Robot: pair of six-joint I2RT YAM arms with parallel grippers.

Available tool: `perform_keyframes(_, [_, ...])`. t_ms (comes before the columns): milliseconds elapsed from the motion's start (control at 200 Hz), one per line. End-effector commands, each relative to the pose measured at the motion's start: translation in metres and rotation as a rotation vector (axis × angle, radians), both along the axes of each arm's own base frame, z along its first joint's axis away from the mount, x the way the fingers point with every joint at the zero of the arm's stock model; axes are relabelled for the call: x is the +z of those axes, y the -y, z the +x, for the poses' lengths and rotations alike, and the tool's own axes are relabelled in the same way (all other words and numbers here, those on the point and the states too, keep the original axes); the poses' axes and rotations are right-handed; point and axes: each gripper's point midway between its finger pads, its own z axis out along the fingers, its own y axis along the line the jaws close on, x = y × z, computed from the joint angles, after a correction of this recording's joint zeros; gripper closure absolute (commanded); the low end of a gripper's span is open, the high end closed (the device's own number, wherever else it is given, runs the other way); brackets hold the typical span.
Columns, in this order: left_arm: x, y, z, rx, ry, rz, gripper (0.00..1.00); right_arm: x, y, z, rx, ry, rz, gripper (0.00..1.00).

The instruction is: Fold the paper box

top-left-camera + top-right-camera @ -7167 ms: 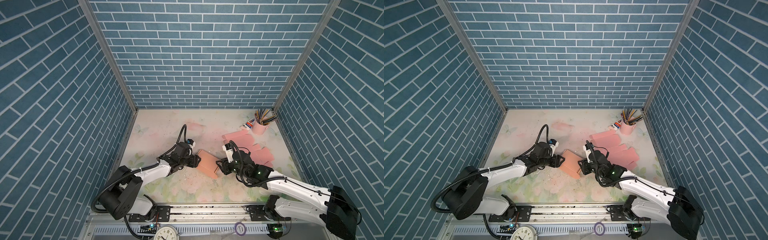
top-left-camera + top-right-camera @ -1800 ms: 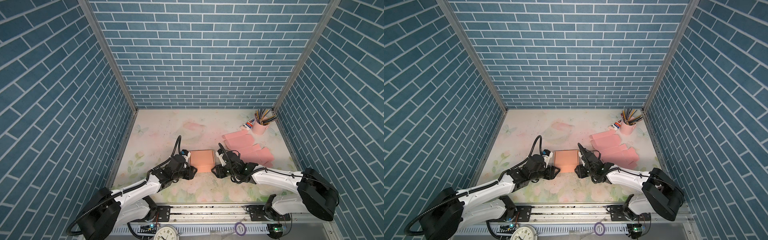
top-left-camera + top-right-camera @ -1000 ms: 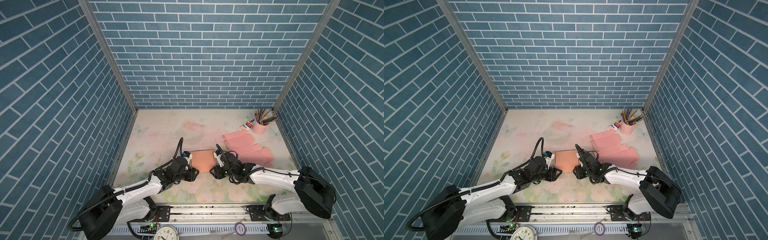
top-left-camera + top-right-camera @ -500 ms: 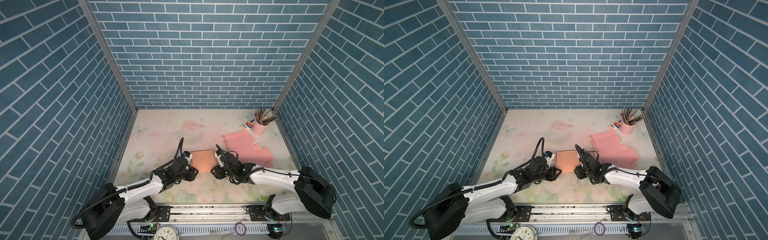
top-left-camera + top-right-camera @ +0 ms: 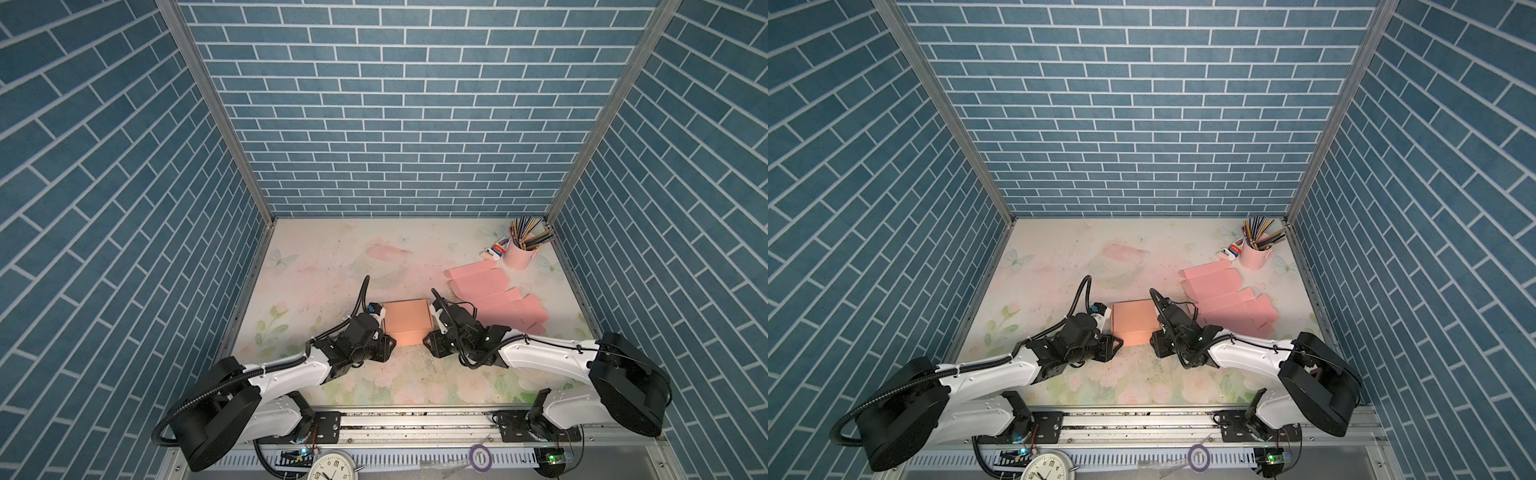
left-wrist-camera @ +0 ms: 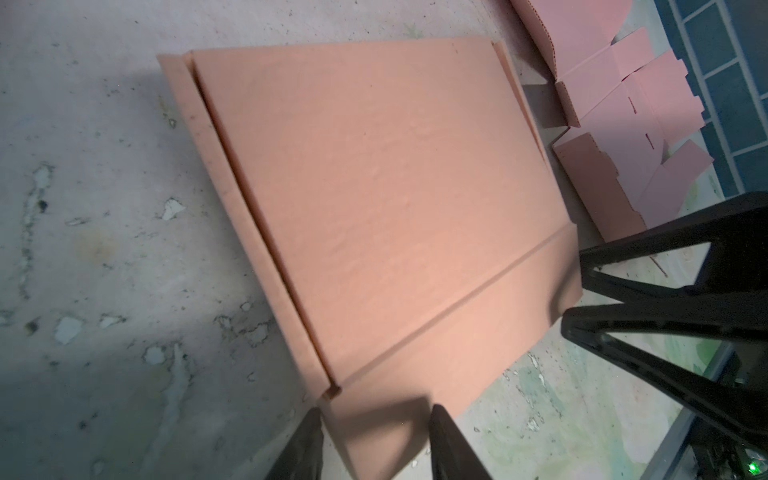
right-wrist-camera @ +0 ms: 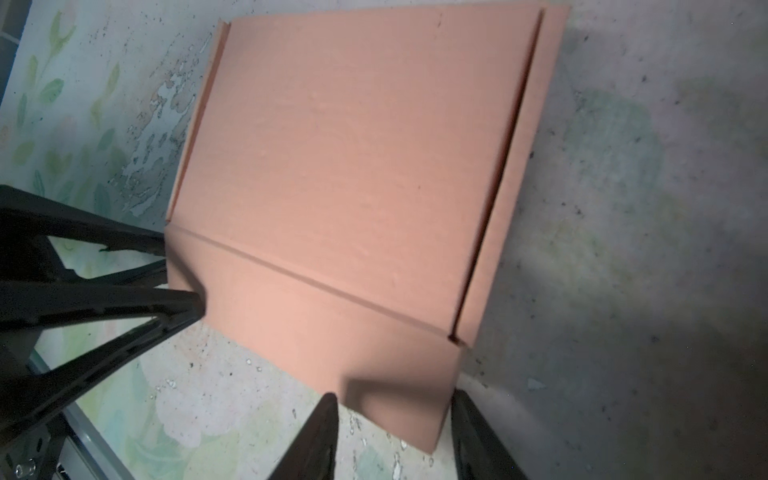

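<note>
The salmon paper box [image 5: 405, 320] lies flat on the tabletop [image 5: 324, 266], near the middle of the front edge and square to it. The stack of flat pink blanks [image 5: 494, 299] sits just to its right.

The left hand [image 6: 376, 419] and the right hand [image 7: 392, 399] each straddle a near corner of the front flap [image 6: 449, 332]. Both have their fingers apart, with the card between them and no pinch to be seen.

This looks like the moment of taking hold of that flap to turn it up along its crease. To do it well, both hands should close at the same depth and rise together, so the flap hinges on the scored line. Otherwise it may twist or the whole box may drag toward the front edge. The corners look soft, so a light pinch should do.

Seven seconds ago the box sat skewed between the arms, one corner pointing at the front edge. Now it is squared up and the hands are low at its near corners. Since half a second ago I see almost no change.
</note>
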Motion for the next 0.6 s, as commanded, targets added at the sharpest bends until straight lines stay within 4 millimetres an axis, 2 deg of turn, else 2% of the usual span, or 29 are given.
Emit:
perform_keyframes(0, [-0.0018, -0.0004, 0.0034, 0.004, 0.023, 0.011, 0.58, 0.0011, -0.0011, 0.0053, -0.021, 0.008, -0.023, 0.55])
perform_keyframes(260, [-0.0007, 0.0004, 0.005, 0.002, 0.032, 0.011, 0.59, -0.0026, -0.0004, 0.0068, -0.022, 0.008, -0.038, 0.55])
perform_keyframes(595, [-0.0106, -0.0036, 0.0082, 0.017, 0.037, 0.041, 0.62, -0.0089, 0.0027, 0.0119, -0.034, 0.012, -0.058, 0.56])
